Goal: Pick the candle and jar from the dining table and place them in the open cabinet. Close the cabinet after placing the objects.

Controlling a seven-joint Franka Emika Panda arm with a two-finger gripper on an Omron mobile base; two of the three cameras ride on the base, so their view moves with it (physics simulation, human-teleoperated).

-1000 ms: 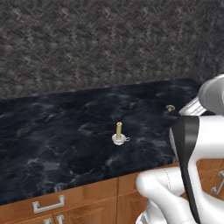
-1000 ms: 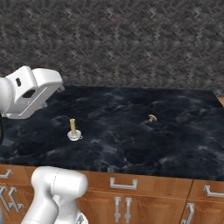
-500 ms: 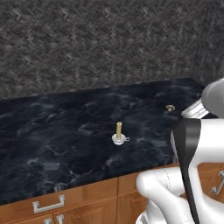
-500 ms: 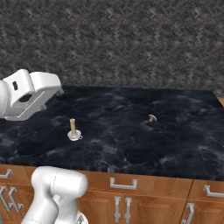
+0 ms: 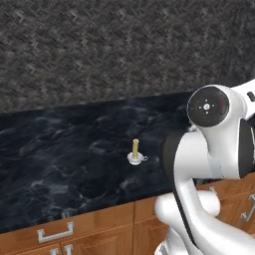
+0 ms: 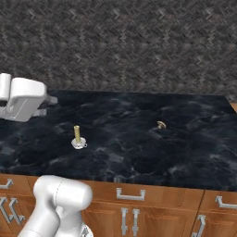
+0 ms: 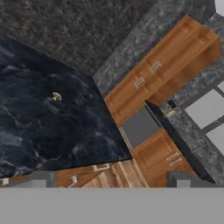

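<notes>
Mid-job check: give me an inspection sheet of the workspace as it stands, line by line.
Surface: black marble table on a wood base with silver handles.
Job's things: candle upright in its holder near the table's front, untouched; jar and cabinet not identified.
Clutter: one small tan object lying apart from the candle, too small to tell what.
Grippers: gripper open, holding nothing, looking down past the table's corner.
Cables: nothing seen.
Surroundings: dark patterned wall behind; wood cupboards and wood-plank floor beyond the table's end.
</notes>
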